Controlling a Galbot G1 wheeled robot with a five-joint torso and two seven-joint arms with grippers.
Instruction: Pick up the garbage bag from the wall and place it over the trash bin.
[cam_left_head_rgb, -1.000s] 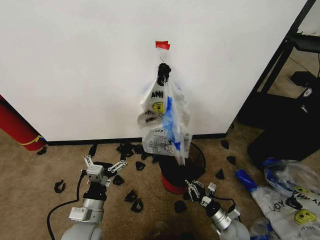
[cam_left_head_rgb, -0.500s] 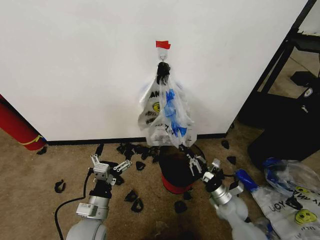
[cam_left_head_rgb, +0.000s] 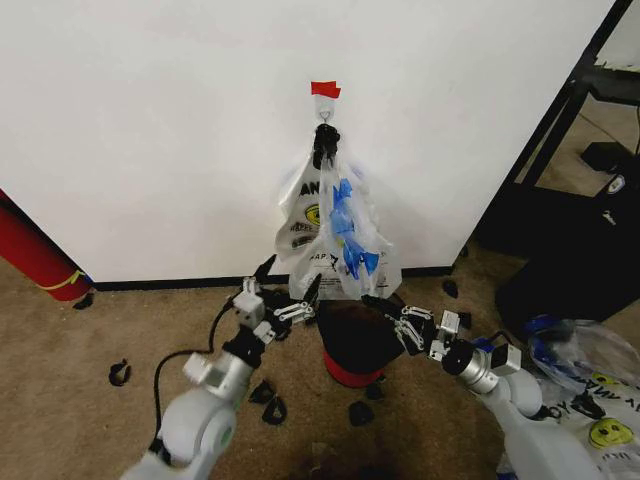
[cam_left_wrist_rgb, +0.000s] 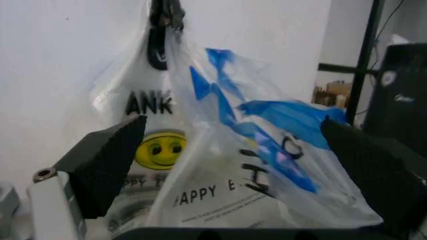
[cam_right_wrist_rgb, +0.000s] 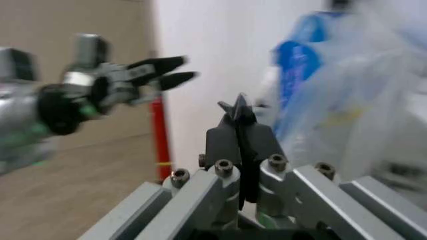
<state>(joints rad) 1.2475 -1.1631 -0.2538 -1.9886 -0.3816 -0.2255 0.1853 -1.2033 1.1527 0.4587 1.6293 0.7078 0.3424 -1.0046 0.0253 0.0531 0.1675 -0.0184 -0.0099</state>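
The garbage bag, translucent with blue-tinted folds, hangs on the wall at the front of a bunch of same-printed bags. They are gathered under a black clip below red tape. The trash bin, black mesh on a red base, stands right under them. My left gripper is open just left of the bags' lower edge, its fingers spread wide before the garbage bag. My right gripper is shut over the bin's right rim, pads pressed together, holding nothing.
A red cylinder with a yellow band leans at the far left. Black clips litter the carpet around the bin. A black rack stands at the right, with a flat pile of printed bags on the floor below it.
The right arm has risen and both have reached forward. The left gripper moved right and forward to the bags' lower edge; the right gripper came up to the bin's rim. The bags shifted slightly.
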